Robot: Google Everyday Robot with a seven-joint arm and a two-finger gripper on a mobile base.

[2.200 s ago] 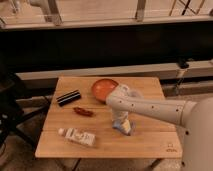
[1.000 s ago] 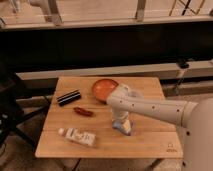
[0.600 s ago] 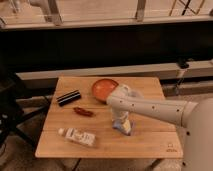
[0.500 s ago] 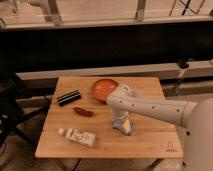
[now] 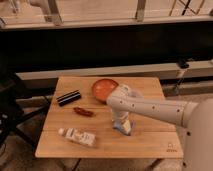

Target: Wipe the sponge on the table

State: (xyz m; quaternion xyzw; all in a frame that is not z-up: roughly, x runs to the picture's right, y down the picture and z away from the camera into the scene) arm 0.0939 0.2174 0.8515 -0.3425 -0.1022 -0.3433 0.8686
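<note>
My white arm reaches in from the right and bends down over the middle of the light-brown plank table (image 5: 145, 142). The gripper (image 5: 121, 125) points straight down and meets the tabletop right of centre. The sponge (image 5: 128, 128), a small pale yellow block with a bluish-grey layer, sits at the gripper's tip against the wood and is partly hidden by it.
An orange bowl (image 5: 103, 88) stands just behind the arm's elbow. A black ribbed bar (image 5: 68, 97) lies at the back left, with a small red item (image 5: 83, 111) in front of it. A long white labelled bottle (image 5: 76, 136) lies near the front left edge.
</note>
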